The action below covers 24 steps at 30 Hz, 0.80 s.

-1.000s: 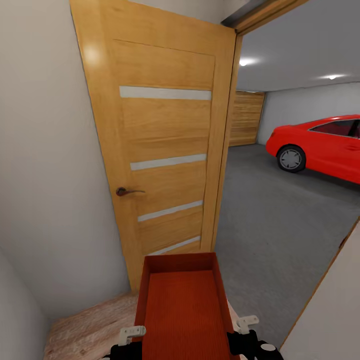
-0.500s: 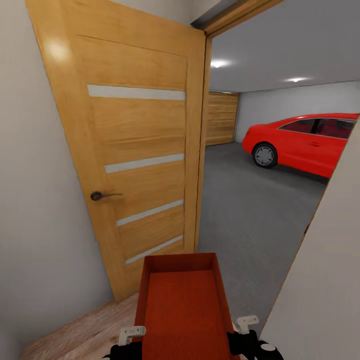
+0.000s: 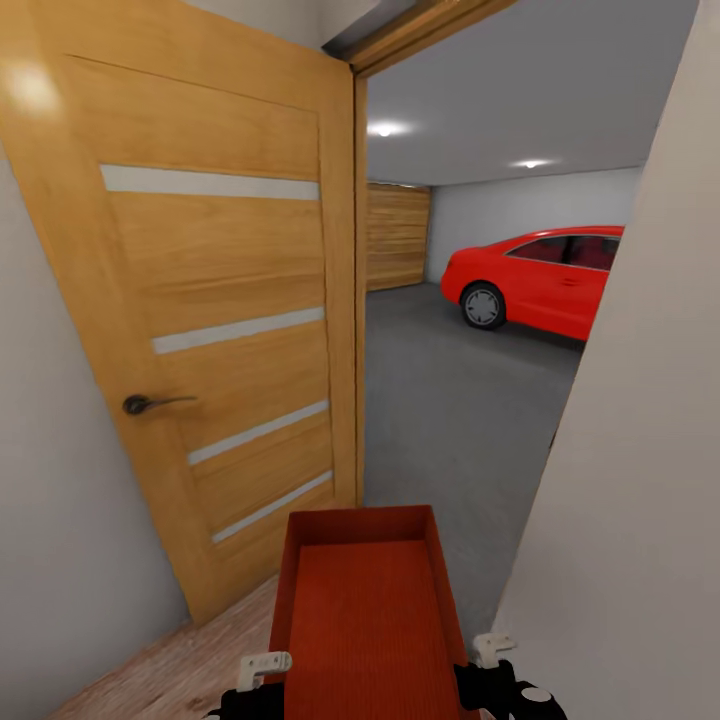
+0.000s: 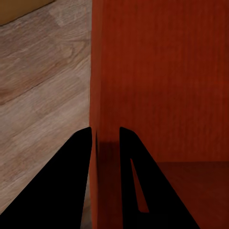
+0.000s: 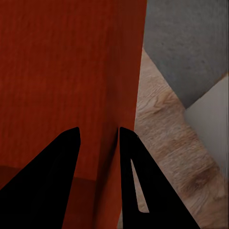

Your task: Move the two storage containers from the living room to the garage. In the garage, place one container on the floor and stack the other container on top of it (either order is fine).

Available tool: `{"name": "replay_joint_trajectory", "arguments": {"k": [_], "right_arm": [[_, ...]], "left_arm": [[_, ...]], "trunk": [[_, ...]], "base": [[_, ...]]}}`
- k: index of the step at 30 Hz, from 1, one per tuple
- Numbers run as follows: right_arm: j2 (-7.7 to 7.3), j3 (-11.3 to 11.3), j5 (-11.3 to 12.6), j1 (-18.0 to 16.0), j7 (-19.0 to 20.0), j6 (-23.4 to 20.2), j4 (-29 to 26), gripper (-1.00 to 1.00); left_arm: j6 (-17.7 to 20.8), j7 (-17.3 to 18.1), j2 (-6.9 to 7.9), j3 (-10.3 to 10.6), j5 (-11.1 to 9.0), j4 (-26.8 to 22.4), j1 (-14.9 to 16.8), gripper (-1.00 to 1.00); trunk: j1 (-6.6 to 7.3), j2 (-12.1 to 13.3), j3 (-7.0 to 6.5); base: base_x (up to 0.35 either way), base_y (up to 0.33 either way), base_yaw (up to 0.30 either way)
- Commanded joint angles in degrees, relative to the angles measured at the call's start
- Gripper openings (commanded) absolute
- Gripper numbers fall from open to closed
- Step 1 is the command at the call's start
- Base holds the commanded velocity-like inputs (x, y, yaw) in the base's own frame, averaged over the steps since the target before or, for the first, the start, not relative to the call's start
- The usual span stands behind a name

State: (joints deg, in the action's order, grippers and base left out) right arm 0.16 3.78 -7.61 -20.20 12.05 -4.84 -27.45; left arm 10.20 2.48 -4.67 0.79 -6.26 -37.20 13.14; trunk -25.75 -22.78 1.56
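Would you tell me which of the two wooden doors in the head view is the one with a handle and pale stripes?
The near door, swung open beside the storage container. The far door, on the garage's back wall, is plain horizontal planks.

So here's our count: we've got one orange-red storage container (image 3: 365, 600) up front. Two hands on it, the left hand (image 4: 106, 138) and the right hand (image 5: 99, 138), one per side wall, and each hand has two black fingers, so four fingers total. One wooden door (image 3: 215, 330) standing open, with four pale horizontal strips across it and one dark lever handle (image 3: 148, 403). Through the doorway we count one red car (image 3: 540, 278), with one wheel (image 3: 483, 306) of it showing, plus two ceiling lights (image 3: 386, 129). One wood-slat garage door (image 3: 398, 237) at the back.
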Motion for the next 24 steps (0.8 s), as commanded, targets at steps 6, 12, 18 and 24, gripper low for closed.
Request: {"name": "replay_joint_trajectory", "arguments": {"k": [6,12,18,24], "right_arm": [[0.01,0.18,-0.39,-0.01,3.33,-0.34,0.03,-1.0],[0.01,0.18,-0.39,-0.01,3.33,-0.33,0.03,-1.0],[0.01,0.18,-0.39,-0.01,3.33,-0.33,0.03,-1.0],[0.01,0.18,-0.39,-0.01,3.33,-0.29,0.03,-1.0]], "left_arm": [[-2.59,-2.95,1.33,-4.66,0.11,-0.24,0.03,-1.0],[-2.57,-2.95,1.33,-4.66,0.11,-0.24,0.04,-1.0],[-2.56,-2.98,1.33,-4.66,0.11,-0.24,0.04,-1.0],[-2.56,-3.0,1.33,-4.74,0.11,-0.24,0.03,-1.0]], "trunk": [[-0.04,-0.14,0.14],[-0.04,-0.14,0.14],[-0.04,-0.14,0.14],[-0.04,-0.14,0.14]], "base": [[0.0,0.0,-0.276],[0.0,0.0,-0.276],[0.011,0.017,-0.219],[0.125,0.237,-0.023]]}}
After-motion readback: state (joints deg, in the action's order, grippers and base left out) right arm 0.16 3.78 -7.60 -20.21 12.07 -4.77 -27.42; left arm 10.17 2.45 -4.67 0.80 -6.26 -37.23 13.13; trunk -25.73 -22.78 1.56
